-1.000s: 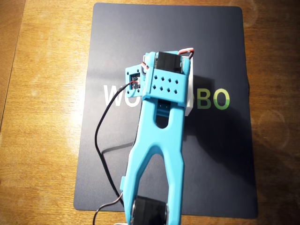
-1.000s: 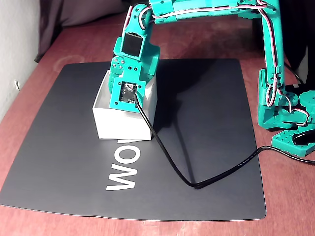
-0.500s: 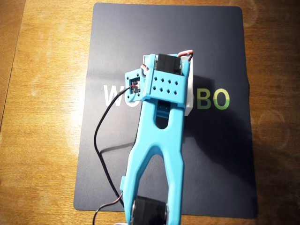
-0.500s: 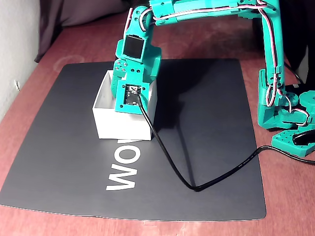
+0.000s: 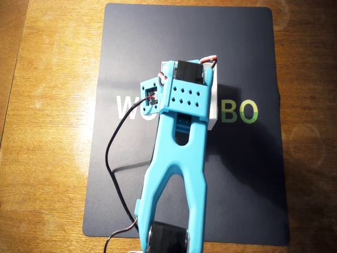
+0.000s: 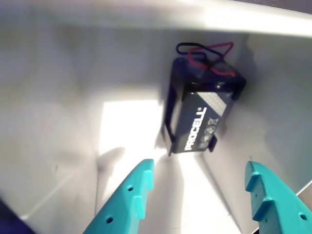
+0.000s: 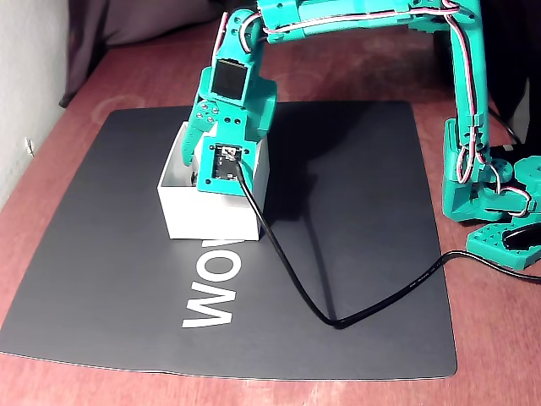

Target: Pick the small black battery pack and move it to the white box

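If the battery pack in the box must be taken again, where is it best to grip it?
Grip the battery pack across its two long sides, mid-body, coming from above as the open pincer does. Avoid the wired end and the white box wall close beside it.

The teal arm (image 7: 355,21) reaches out from its base and bends down at the wrist. Its gripper (image 6: 197,187) points downward, jaws spread wide apart with nothing between them.
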### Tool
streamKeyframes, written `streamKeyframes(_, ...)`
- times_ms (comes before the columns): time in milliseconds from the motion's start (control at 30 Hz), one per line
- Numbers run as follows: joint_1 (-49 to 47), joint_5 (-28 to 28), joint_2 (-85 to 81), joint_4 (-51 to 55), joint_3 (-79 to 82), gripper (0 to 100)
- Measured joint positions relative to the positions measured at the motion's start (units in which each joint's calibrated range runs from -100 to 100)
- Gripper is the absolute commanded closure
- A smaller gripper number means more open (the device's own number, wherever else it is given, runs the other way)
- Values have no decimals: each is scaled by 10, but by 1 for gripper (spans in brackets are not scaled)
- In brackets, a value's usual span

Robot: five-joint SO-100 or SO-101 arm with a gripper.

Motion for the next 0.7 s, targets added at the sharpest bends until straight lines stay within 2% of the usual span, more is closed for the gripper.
streamKeyframes(433, 0, 0, -31, -5, 0, 79)
streamKeyframes(600, -48, -3, -67, -15, 0, 79)
streamKeyframes(700, -87, -23, -97, -15, 0, 79)
